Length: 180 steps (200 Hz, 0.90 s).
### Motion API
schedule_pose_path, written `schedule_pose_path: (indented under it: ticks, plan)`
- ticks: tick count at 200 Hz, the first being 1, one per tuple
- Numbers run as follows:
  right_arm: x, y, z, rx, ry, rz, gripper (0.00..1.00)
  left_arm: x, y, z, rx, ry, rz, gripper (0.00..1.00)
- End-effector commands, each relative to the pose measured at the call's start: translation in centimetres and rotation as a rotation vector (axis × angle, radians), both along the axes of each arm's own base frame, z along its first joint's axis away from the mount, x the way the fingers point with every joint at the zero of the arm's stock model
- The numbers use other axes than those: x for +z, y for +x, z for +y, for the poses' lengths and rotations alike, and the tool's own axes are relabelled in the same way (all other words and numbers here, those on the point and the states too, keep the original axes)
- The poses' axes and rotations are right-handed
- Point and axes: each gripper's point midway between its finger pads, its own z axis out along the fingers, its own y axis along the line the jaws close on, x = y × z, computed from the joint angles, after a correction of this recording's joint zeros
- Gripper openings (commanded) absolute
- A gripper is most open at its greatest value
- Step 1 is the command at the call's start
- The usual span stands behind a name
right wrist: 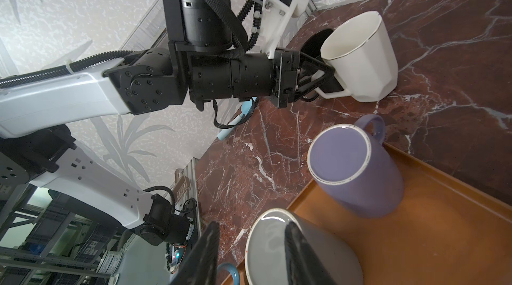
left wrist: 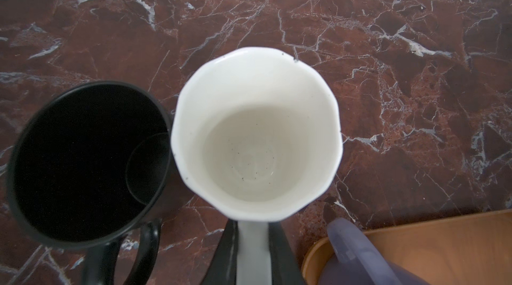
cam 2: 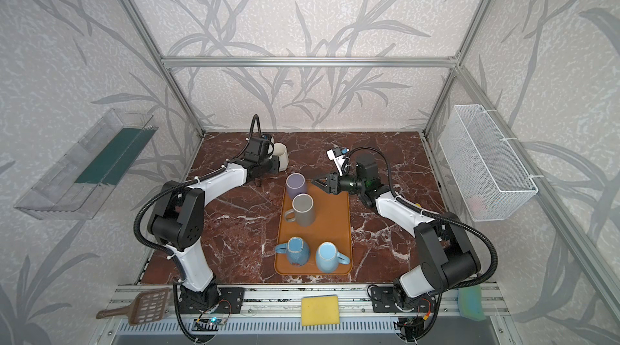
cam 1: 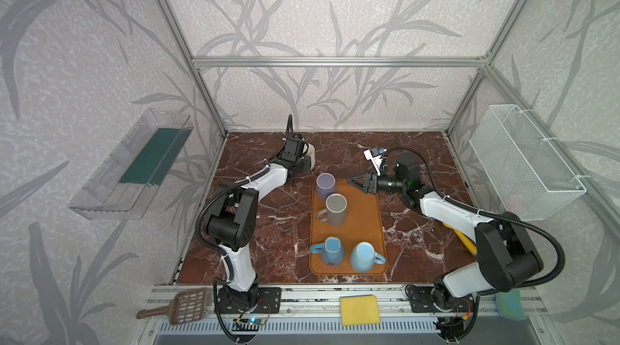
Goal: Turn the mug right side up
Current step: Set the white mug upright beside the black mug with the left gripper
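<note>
A white faceted mug (cam 1: 310,154) (cam 2: 281,155) (left wrist: 257,136) (right wrist: 363,56) stands mouth up at the back left of the marble table, its base on or just above the surface. My left gripper (cam 1: 305,167) (cam 2: 275,163) (left wrist: 253,231) (right wrist: 329,75) is shut on its handle. My right gripper (cam 1: 350,181) (cam 2: 313,181) (right wrist: 250,226) hangs open and empty over the far end of the orange tray (cam 1: 369,226) (cam 2: 335,226), beside the purple mug (cam 1: 326,186) (right wrist: 354,167).
A black mug (left wrist: 86,164) stands upright right beside the white one. The tray holds the purple mug, a grey mug (cam 1: 335,209) and two blue mugs (cam 1: 330,251), all bottom up. A yellow sponge (cam 1: 359,309) and brown scoop (cam 1: 181,306) lie on the front rail.
</note>
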Motion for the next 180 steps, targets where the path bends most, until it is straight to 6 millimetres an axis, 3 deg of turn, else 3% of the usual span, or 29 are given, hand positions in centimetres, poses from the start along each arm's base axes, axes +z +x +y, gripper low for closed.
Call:
schedule_pose_path:
  ticks: [1, 78, 180]
  plan:
    - [0.61, -0.39, -0.40, -0.002, -0.004, -0.030, 0.40, 2.51, 1.92, -0.20, 0.010, -0.006, -0.110, 0.00]
    - [0.71, -0.37, -0.38, -0.001, -0.003, -0.031, 0.41, 1.90, 1.65, -0.23, 0.015, 0.035, -0.087, 0.00]
    - [0.72, -0.63, -0.54, 0.001, -0.013, -0.034, 0.41, 2.09, 1.41, -0.97, 0.006, 0.033, -0.060, 0.22]
